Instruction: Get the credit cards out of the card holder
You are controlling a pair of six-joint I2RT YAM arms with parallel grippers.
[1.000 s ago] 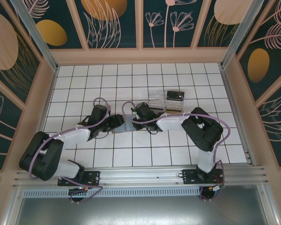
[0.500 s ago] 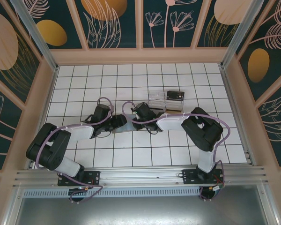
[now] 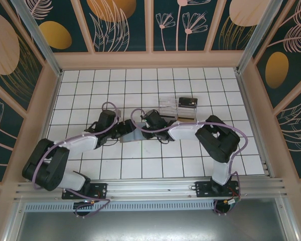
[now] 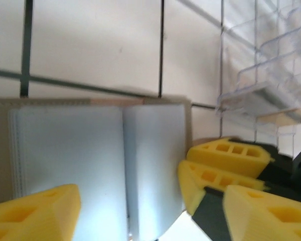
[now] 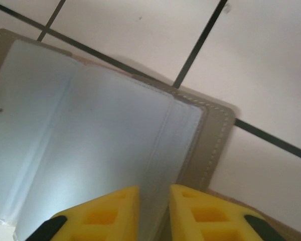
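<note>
Broadly, the tiled table (image 3: 90, 165) is carrying everything, with the left arm (image 3: 75, 144) and right arm (image 3: 215, 138) reaching toward its middle and meeting over the card holder (image 3: 133, 135). The holder is lying open and flat, pale blue-grey panels up, near the clear tray (image 3: 168, 107) that is standing beyond it to the right. The left gripper (image 4: 150, 198) is hanging spread wide above the holder, gripping nothing. The right gripper (image 5: 154, 203) is sitting over the holder's right panel with its fingers drawn to a narrow slit; whether they are pinching anything I cannot tell. One dark card (image 3: 187, 102) is resting at the tray's right end, well apart from the holder. The step in hand is probably letting go of the open, empty holder. Doing it well means opening the fingers clear of the panels and drawing away without dragging the holder along.
</note>
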